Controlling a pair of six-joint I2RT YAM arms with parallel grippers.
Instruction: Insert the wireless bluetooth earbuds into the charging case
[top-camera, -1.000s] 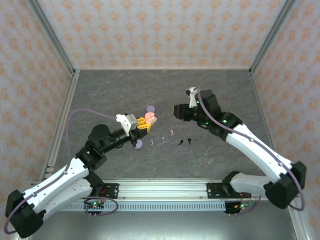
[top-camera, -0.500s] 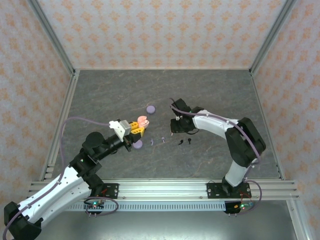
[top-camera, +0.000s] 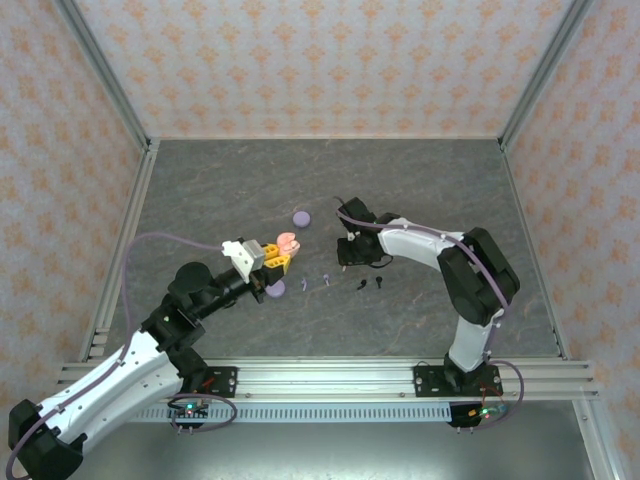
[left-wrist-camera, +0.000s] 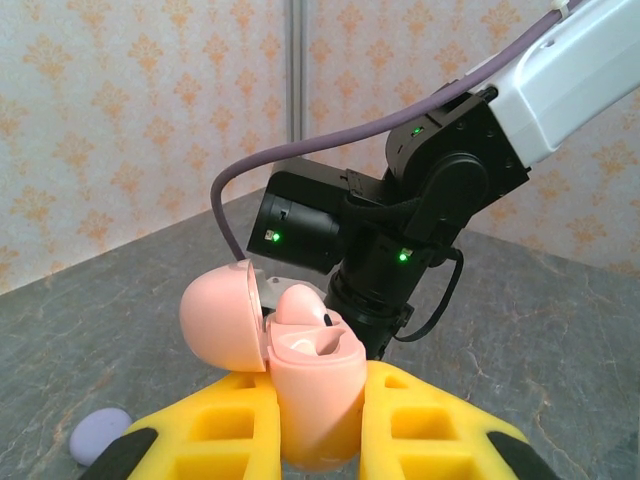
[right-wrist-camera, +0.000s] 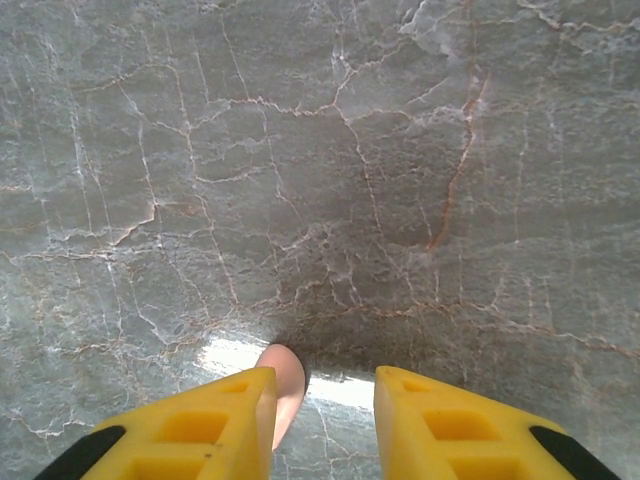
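Pink case (left-wrist-camera: 300, 350) (lid up) clamped in left claw (left-wrist-camera: 318, 400); right claw (right-wrist-camera: 325, 385) half-parted, touching an earbud (right-wrist-camera: 285, 385).

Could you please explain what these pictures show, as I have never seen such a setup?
Two white robot arms stand at a grey marbled table. One picture looks down from above; the other two come from cameras on the wrists. The left gripper is shut on a pink open charging case. The right gripper points down, its yellow fingers apart, a tiny pink earbud beside one finger. Two round lavender cases, small lavender earbuds and black earbuds lie loose on the table.
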